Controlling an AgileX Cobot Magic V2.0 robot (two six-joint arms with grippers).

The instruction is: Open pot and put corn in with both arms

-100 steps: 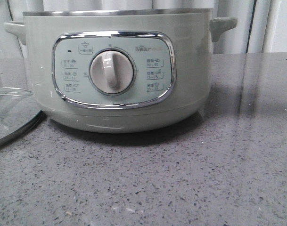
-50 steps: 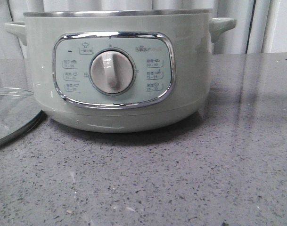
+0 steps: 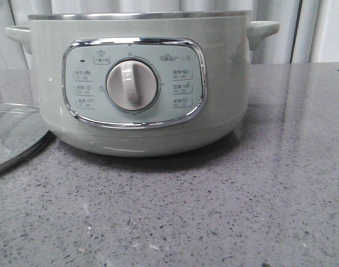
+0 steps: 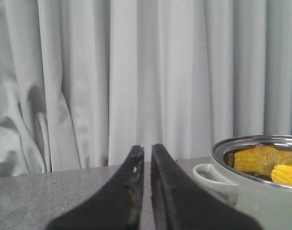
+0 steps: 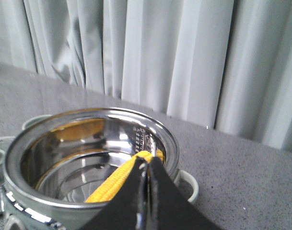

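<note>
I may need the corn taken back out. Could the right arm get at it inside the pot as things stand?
Probably yes. The pot is open, its glass lid lying beside it on the table, and the right gripper is held back, short of the pot. Its jaws look shut and would need opening.

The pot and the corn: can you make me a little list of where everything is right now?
pot: open, no lid on it, standing on the grey counter
corn: lying inside the pot
glass lid: flat on the counter, beside the pot on the robot's left
left end effector: empty, fingers nearly together, beside the pot
right end effector: empty, fingers nearly together, in front of the pot, towards the right
dial: on the pot's front panel
</note>
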